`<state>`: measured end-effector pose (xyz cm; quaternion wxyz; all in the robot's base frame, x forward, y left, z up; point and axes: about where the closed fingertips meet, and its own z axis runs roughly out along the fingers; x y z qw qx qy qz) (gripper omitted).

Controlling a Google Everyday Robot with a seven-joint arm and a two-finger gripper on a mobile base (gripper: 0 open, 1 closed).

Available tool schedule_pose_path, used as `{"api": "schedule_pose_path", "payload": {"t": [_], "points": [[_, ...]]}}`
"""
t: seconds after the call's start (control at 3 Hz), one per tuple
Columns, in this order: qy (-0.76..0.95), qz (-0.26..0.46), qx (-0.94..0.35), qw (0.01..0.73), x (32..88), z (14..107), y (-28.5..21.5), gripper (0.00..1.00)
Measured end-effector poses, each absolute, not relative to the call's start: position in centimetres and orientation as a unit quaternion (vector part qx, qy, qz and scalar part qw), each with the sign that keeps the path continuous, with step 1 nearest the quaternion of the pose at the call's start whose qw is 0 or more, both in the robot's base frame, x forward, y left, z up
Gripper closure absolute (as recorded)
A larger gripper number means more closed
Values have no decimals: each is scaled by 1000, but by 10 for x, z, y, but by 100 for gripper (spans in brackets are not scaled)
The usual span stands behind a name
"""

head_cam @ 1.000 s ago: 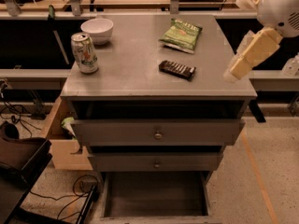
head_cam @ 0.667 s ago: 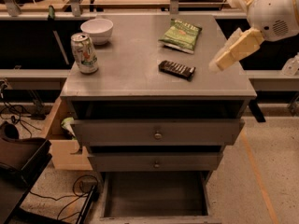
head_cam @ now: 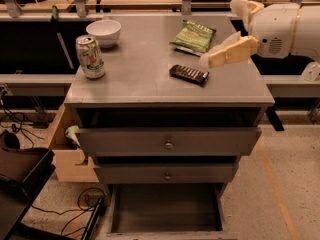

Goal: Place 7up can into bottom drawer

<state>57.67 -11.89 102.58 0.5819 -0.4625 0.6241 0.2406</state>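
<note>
We see the can standing upright at the left of the cabinet top, toward the near side, just in front of a white bowl and apart from it. Upright and with open surface to its right, it looks easy to come at from the side.

The bottom drawer is pulled out toward us at floor level, its grey floor bare. We take it that it stands open so the can may go straight down into it. The two drawers above it (the ones with round knobs) sit further in, so they do not overhang much of the tray.

The gripper hovers above the right part of the top. It points left and slightly down, between a green snack bag on its far side and a dark wrapped bar on its near side. It carries nothing; it is wide open.

The can lies well to the left of the gripper, at about the same depth, with bare surface between them. We judge this to be the reach toward the can, with the grasp not yet made.
</note>
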Motion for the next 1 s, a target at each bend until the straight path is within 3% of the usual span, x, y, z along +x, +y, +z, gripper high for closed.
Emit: {"api": "schedule_pose_path", "payload": {"t": [1.0], "points": [[606, 260, -464, 592, 575, 1028, -97, 0]]}}
